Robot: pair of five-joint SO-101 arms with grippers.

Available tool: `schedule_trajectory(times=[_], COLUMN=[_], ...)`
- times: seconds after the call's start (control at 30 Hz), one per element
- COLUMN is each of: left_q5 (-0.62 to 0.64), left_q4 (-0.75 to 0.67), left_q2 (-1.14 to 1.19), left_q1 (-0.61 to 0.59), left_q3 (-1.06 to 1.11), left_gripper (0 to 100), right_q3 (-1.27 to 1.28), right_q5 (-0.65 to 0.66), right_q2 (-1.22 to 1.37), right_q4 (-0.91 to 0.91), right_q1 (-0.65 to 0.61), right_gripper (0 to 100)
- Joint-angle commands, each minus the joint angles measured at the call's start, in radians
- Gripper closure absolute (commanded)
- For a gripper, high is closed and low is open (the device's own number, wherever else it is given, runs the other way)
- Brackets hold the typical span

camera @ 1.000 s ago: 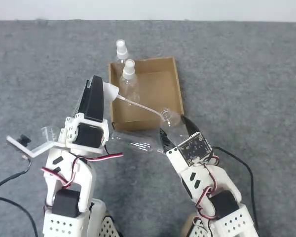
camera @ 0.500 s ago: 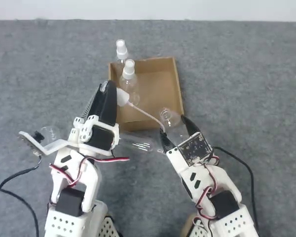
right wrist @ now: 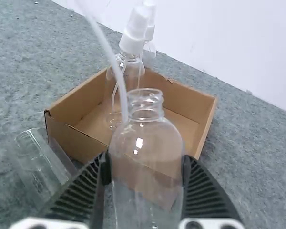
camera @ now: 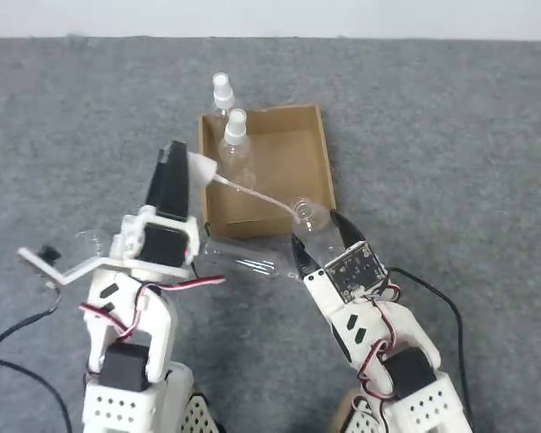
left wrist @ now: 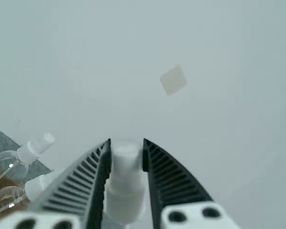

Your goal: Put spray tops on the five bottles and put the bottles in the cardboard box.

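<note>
The left claw [left wrist: 126, 143] was pinching a white plastic spray top [left wrist: 125, 181] by its sides. A long thin see-through tube [camera: 252, 192] hung from that top and sloped down across the front of the brown cardboard box [camera: 293, 162]. The end of the tube was right at the mouth of a clear plastic bottle with no top [right wrist: 145, 138]. I could not tell if the end was inside the mouth or just beside it.

The right claw [right wrist: 145, 164] was squeezing this bottle by its round sides. It held the bottle up, just in front of the box's near right corner. The bottle's lower part was cut off in the right wrist view.

A clear bottle with a white spray top [camera: 235, 149] stood inside the box, at the left side. Another clear bottle with a white spray top [camera: 222, 93] stood inside the box too, in the far left corner, just behind the first.

A clear bottle with no top [camera: 243, 260] lay on its side on the worktop, just in front of the box and between the two arms. It had small white marks on it, too tiny to read. By the left arm sat another clear thing [camera: 90, 244], partly hidden, so I could not tell what it was.
</note>
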Motion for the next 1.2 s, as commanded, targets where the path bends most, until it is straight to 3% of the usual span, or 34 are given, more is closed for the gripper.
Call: schedule_trajectory(times=[0.0, 0.5, 0.77, 1.0, 1.17], left_q5=[0.063, 0.081, -0.014, -0.011, 0.069], left_q4=[-0.06, -0.061, -0.063, -0.063, -0.08], left_q2=[-0.02, -0.012, -0.012, -0.018, -0.02], left_q1=[-0.051, -0.021, 0.048, 0.034, -0.054], left_q3=[-0.077, -0.059, -0.028, -0.031, -0.035], left_gripper=[99, 99, 99, 99, 99], right_q3=[0.02, 0.021, 0.021, 0.021, 0.021], right_q5=[0.012, 0.014, 0.014, 0.014, 0.014], right_q2=[-0.019, -0.013, -0.022, -0.022, -0.022], right_q4=[0.012, 0.013, 0.045, 0.044, 0.045], right_q1=[-0.004, -0.008, -0.007, -0.005, -0.007], right_gripper=[92.3, 92.3, 92.3, 92.3, 92.3])
